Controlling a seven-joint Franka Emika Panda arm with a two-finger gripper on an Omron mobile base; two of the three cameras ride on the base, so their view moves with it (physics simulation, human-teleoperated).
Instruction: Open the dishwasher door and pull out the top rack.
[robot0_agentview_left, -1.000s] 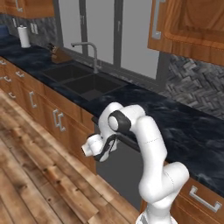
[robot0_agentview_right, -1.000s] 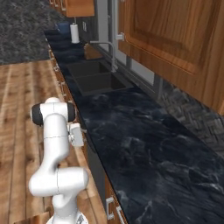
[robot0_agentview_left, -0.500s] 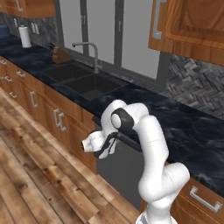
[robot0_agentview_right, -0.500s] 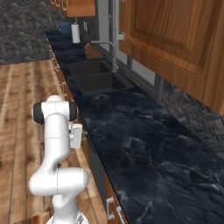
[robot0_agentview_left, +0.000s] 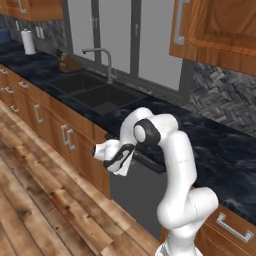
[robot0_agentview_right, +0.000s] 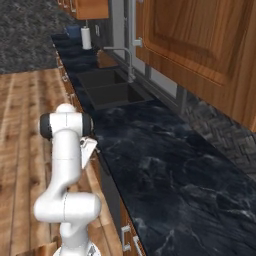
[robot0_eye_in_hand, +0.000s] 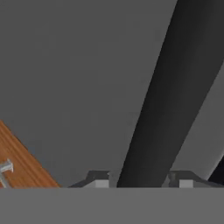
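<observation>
- in the hand view, the gripper (robot0_eye_in_hand: 142, 183) sits right at the dishwasher door (robot0_eye_in_hand: 74, 87); its two finger tips (robot0_eye_in_hand: 99, 181) stand apart, one on each side of the door's black bar handle (robot0_eye_in_hand: 175, 100).
- the handle runs between the tips and slants up toward the top right of that view; whether the tips press on it cannot be told, so the grip itself is uncertain.
- behind the handle the flat dark grey door panel spreads across that view; a strip of brown wooden cabinet (robot0_eye_in_hand: 19, 164) with a silver pull shows at the lower left.
- in the left base view the gripper (robot0_agentview_left: 114, 156) is at the upper left corner of the dishwasher door (robot0_agentview_left: 137, 197), just under the front edge of the counter (robot0_agentview_left: 220, 150), with the handle (robot0_agentview_left: 147, 160) running along the door's top edge.
- the door stands upright, flush with the cabinet fronts.
- in the right base view the gripper (robot0_agentview_right: 87, 150) hangs just below the counter (robot0_agentview_right: 150, 165) front edge.
- farther along the counter lies the sink (robot0_agentview_left: 95, 90) with its faucet (robot0_agentview_left: 102, 62); a paper towel roll (robot0_agentview_left: 29, 42) stands at the far end.
</observation>
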